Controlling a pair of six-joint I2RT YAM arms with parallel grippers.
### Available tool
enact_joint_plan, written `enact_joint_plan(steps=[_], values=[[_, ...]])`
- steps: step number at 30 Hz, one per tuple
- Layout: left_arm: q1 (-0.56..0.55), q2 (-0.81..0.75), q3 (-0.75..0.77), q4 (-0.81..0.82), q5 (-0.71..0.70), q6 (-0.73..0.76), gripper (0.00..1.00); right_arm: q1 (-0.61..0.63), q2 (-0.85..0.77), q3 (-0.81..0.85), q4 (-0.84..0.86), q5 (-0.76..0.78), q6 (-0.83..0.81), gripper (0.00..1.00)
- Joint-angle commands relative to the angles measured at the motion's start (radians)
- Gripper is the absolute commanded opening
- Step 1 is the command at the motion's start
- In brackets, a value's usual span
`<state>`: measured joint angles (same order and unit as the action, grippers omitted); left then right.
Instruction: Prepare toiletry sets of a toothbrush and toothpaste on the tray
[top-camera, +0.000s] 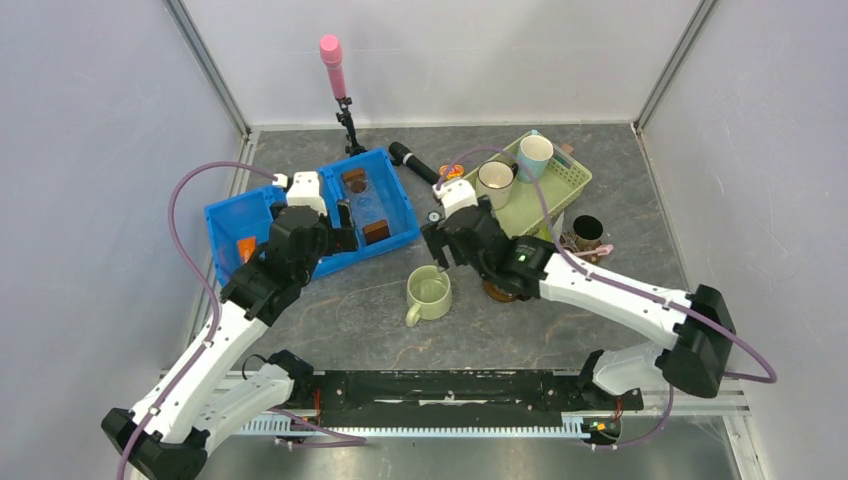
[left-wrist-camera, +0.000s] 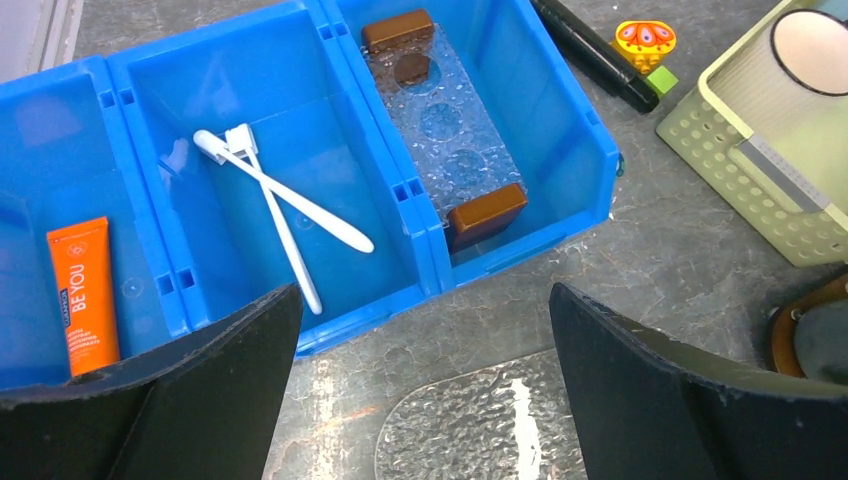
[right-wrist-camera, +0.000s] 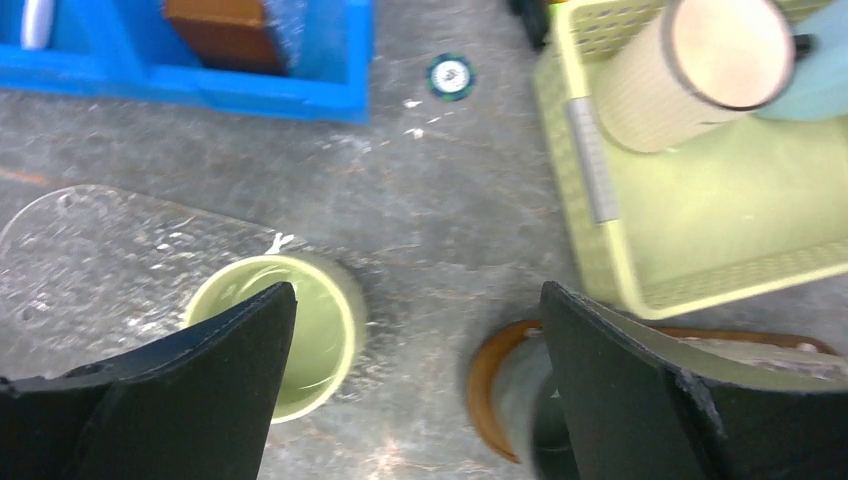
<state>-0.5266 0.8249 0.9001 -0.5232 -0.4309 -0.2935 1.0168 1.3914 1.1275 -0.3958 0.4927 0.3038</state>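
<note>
Green mug (right-wrist-camera: 322, 335) just below R hand (right-wrist-camera: 416, 300)

grey table (top-camera: 620, 180) bears blue bin (top-camera: 225, 215), green basket (top-camera: 572, 180).

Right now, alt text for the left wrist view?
Blue bin holds an orange tube in its left compartment, two crossed white toothbrushes in the middle, a clear brown-ended piece in the right. Open jaws frame the bottom; pale green basket at far right.

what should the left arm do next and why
Probably lower the left gripper onto one of the white toothbrushes in the middle compartment of the blue bin: its jaws stand open and empty, and the green mug holds no brush yet.
</note>
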Motion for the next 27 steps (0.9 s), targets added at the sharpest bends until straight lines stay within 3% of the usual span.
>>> enact_joint_plan(steps=[1,6,10,20,27], values=[[0.007,0.013,0.039,0.006,-0.043,-0.027,1.0,-0.099,-0.09,0.002,-0.017,0.058,-0.089,0.98],[0.021,0.05,0.054,-0.027,-0.092,-0.042,1.0,-0.226,-0.191,-0.053,0.0,0.042,-0.174,0.98],[0.112,0.088,0.083,-0.049,-0.095,-0.047,1.0,-0.295,-0.258,-0.102,0.03,0.021,-0.234,0.98],[0.603,0.175,0.114,-0.073,0.116,-0.133,0.99,-0.377,-0.371,-0.191,0.086,-0.049,-0.295,0.98],[0.781,0.31,0.072,-0.054,0.172,-0.152,0.96,-0.344,-0.469,-0.254,0.113,0.012,-0.348,0.98]])
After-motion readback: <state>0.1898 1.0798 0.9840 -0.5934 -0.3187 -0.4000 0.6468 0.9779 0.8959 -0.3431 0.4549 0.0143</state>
